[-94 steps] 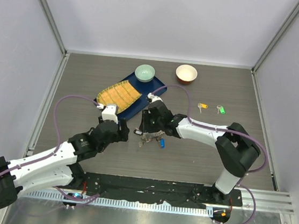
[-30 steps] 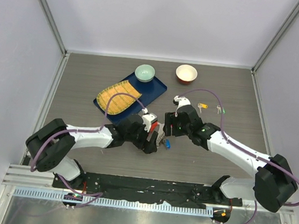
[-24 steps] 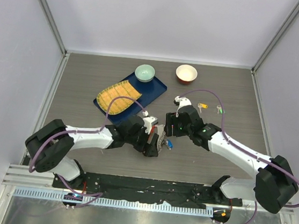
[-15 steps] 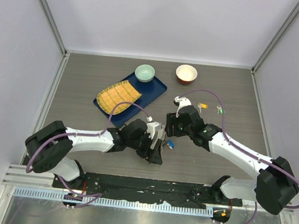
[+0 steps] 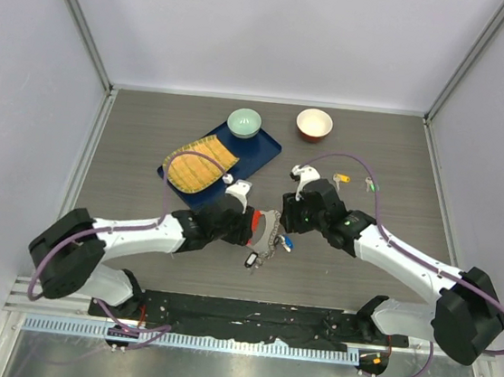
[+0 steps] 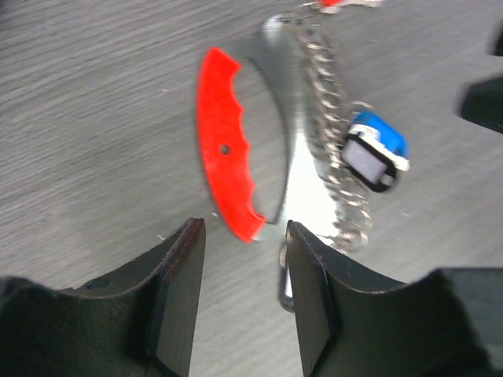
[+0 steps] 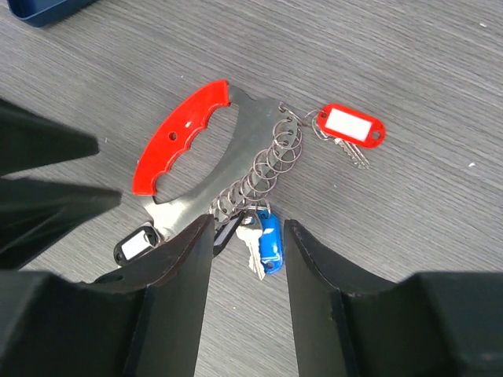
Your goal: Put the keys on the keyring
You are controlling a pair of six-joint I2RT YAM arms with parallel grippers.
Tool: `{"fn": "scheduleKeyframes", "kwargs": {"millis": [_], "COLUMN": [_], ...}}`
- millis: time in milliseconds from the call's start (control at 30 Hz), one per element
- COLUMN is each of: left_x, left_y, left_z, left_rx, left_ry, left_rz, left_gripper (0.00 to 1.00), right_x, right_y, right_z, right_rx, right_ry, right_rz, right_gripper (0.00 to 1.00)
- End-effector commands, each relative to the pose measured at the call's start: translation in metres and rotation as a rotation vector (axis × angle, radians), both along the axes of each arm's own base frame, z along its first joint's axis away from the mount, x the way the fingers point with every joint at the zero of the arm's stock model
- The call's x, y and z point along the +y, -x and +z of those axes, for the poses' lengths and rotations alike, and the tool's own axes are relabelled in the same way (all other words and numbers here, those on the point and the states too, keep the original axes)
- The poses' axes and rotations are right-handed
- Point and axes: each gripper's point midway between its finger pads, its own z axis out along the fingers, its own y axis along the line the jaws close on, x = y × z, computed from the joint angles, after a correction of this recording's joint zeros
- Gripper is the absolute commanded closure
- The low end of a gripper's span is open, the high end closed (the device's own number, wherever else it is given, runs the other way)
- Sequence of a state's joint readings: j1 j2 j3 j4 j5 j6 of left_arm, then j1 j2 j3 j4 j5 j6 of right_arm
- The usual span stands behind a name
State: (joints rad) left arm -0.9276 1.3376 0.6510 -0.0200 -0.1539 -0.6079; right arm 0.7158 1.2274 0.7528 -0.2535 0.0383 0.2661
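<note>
The keyring lies on the table between my two grippers: a curved silver plate with a red grip, a silver chain of rings, a blue tag, a red tag and a black tag. My left gripper is open, with the red grip's near end just ahead between its fingertips. My right gripper is open above the blue tag and a silver key. A yellow key and a green key lie apart at the back right. No loose black key shows.
A blue tray holds a yellow striped mat and a green bowl at the back. An orange bowl stands to its right. The tray's corner shows in the right wrist view.
My left gripper has moved right and down to the keyring, which now lies with its black tag toward the front. The right arm has moved to the right and up.
</note>
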Motion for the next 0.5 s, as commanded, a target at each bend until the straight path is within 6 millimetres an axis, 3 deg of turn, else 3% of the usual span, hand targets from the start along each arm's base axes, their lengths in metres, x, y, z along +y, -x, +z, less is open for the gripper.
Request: {"fn": "scheduleKeyframes", "kwargs": {"millis": [0,267,467], "left_x": [0.01,-0.002,0.0], "left_y": [-0.027,-0.044,-0.051], "left_z": [-0.018,-0.042,-0.055], "left_rx": [-0.036,-0.029,-0.019], "left_ry": [-0.141,-0.212,-0.262], "left_rz": [0.074,0.081,0.106], "left_gripper": [0.53,0.55,0.76], "right_x": [0.006,0.031,0.051], "right_y": [-0.004,0.026,0.05], "right_z": [0.011,0.006,0.003], "right_rx": [-0.04,0.045,0.097], "right_ry": [-0.034,-0.117,-0.18], "right_rz": [0.029,0.231,0.368], "right_gripper": [0.53,0.56,0.62]}}
